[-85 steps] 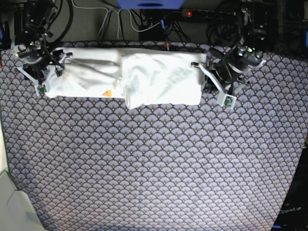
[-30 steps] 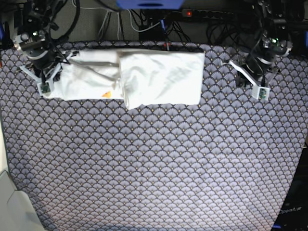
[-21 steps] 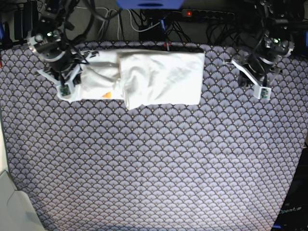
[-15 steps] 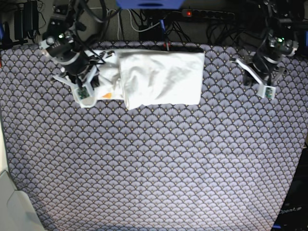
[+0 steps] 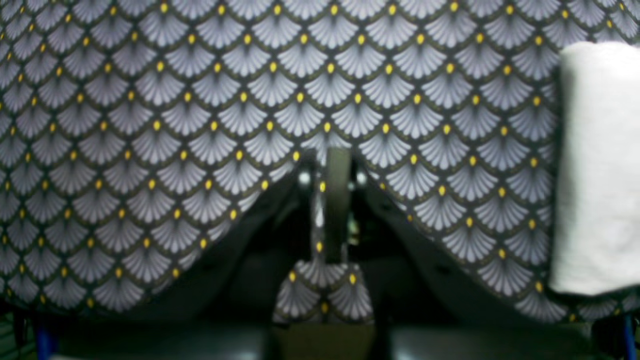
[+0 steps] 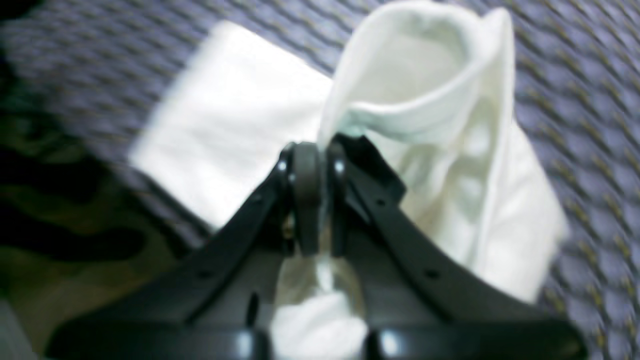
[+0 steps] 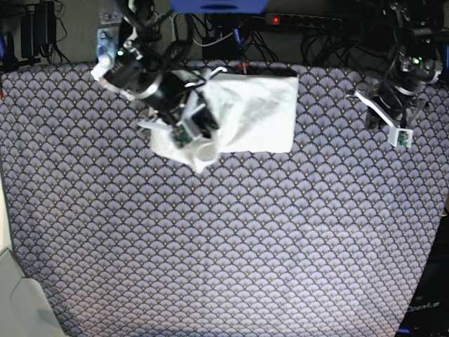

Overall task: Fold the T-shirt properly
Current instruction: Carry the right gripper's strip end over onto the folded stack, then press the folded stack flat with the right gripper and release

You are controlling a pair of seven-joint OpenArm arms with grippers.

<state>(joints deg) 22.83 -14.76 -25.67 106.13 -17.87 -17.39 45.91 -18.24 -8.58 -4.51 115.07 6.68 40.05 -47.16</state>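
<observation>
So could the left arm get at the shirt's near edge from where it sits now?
Probably yes: the left gripper hangs shut and empty off the T-shirt, with only bare patterned cloth between them.

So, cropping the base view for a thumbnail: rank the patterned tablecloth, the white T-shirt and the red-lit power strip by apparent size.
1. Scallop-patterned grey tablecloth, fills most of the view.
2. White cotton T-shirt.
3. Black power strip with red light, smallest, though it sits farther back.

The right wrist view is blurred; the right gripper (image 6: 315, 200) covers part of the T-shirt (image 6: 440, 165); the left wrist view's edge crops the shirt.
</observation>
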